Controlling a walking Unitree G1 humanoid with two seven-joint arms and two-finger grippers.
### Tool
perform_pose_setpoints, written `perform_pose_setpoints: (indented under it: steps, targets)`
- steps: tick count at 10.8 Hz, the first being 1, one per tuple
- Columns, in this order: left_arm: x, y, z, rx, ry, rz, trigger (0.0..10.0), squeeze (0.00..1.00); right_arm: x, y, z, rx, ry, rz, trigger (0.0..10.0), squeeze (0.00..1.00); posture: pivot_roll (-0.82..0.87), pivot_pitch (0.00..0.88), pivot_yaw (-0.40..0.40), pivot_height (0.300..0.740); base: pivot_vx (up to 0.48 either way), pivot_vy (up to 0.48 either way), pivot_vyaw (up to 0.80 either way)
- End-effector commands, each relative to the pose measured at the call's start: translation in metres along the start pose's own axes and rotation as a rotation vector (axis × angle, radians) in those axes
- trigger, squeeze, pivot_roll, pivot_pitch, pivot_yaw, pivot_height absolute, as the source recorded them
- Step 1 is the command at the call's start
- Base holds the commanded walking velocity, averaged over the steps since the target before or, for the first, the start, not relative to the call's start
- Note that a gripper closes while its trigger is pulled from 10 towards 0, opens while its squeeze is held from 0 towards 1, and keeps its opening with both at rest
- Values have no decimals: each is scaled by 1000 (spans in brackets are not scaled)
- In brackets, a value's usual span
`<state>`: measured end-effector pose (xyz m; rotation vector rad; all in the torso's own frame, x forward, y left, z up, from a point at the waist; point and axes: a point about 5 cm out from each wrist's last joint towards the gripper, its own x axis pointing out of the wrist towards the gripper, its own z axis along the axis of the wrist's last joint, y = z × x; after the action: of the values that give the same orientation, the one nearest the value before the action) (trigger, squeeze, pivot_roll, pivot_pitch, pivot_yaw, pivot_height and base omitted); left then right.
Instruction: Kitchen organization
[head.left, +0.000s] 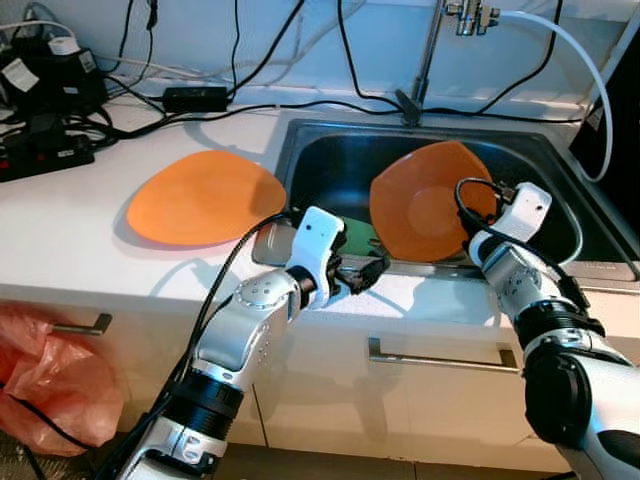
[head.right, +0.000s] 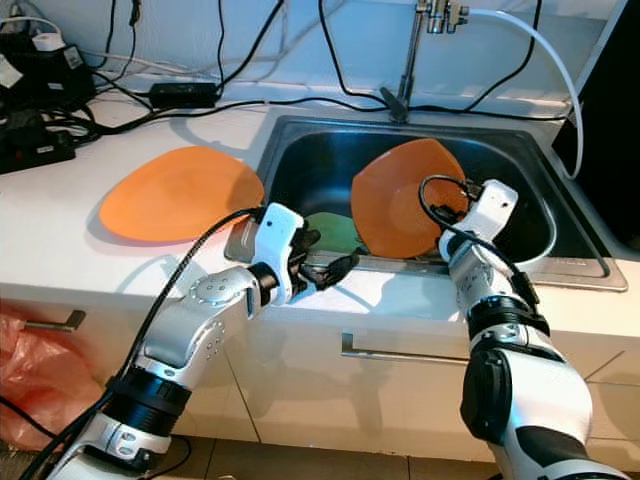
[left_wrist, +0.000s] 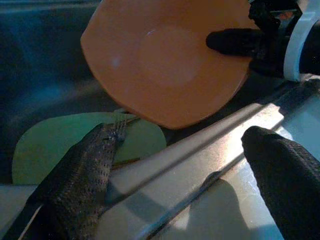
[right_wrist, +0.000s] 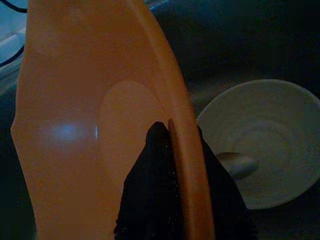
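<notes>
While we count the kitchen sorting as partly done, most items remain in the sink (head.left: 300, 140).

Item one: orange plate on the counter (head.left: 205, 197), lying flat beside the basin, apparently already moved out.

Item two: orange plate in the sink (head.left: 425, 205), tilted upright, its rim pinched between the closed fingers of our right gripper (right_wrist: 172, 150); we judge it is being set down.

Item three: green plate (left_wrist: 75, 145), flat on the basin floor under the tilted plate, untouched.

Item four: white bowl (right_wrist: 262, 145), on the sink bottom, untouched.

Item five: left gripper (head.left: 358, 275), fingers spread wide and empty, over the sink's front edge near the green plate.
</notes>
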<state>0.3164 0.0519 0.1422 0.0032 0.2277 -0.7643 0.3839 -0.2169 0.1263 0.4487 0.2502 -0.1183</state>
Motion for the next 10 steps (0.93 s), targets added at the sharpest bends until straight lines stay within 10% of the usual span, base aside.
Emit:
perform_pose_setpoints:
  steps: [1, 2, 3, 4, 6, 10]
  targets:
    - [0, 0, -4, 12, 45, -8, 10000, 486, 0, -3, 3, -27, -1, -10, 4824, 0, 48, 0, -6, 740, 0, 0, 0]
    - [0, 0, -3, 13, 45, -9, 10000, 478, 0, -4, 2, -32, 5, -12, 7137, 220, 49, 0, -7, 740, 0, 0, 0]
    - [0, -1, -1, 14, 43, -11, 10000, 467, 0, -6, 1, -48, 9, -13, 10000, 1000, 48, 0, -8, 740, 0, 0, 0]
    - [0, -1, 0, 11, 41, -11, 10000, 443, 0, -6, 3, -59, 7, -12, 10000, 1000, 48, 2, -8, 740, 0, 0, 0]
    - [0, -2, 2, -6, 27, -8, 10000, 0, 0, -7, 11, -57, -10, -11, 10000, 1000, 46, 7, -8, 740, 0, 0, 0]
    - [-1, -1, 7, -14, -3, 22, 10000, 0, 1, -2, 19, -40, -39, 18, 10000, 1000, 42, 10, -6, 740, 0, 0, 0]
